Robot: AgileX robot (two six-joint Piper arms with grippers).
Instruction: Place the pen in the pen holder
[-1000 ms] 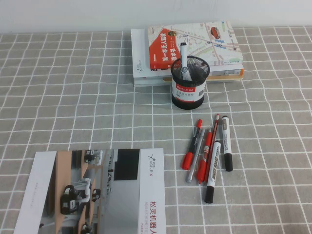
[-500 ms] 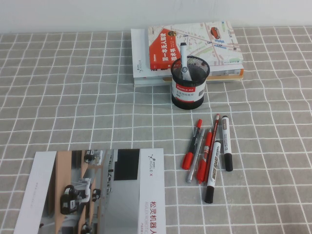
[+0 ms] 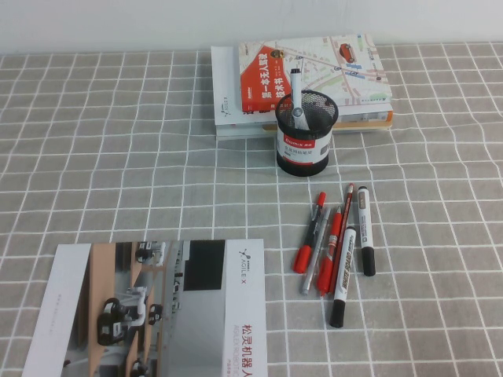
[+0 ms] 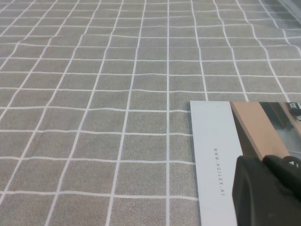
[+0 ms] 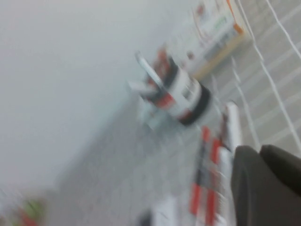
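Note:
The pen (image 3: 365, 229), a short thick marker with black cap, black tail and greyish-white barrel, lies on the cloth at the right edge of a cluster of pens. The pen holder (image 3: 305, 133), a black mesh cup with a red-and-white band, stands behind the cluster with a white pen (image 3: 298, 98) in it. The holder also shows blurred in the right wrist view (image 5: 181, 94). Neither gripper shows in the high view. My left gripper (image 4: 263, 162) is shut and empty over a brochure. My right gripper (image 5: 258, 153) is shut and empty, near the pen cluster (image 5: 211, 183).
Beside the pen lie a white marker with bold black lettering (image 3: 343, 276), red-capped pens (image 3: 308, 234) and a grey pen. A stack of books (image 3: 306, 75) lies behind the holder. A brochure (image 3: 157, 310) lies at the front left, also seen in the left wrist view (image 4: 216, 150).

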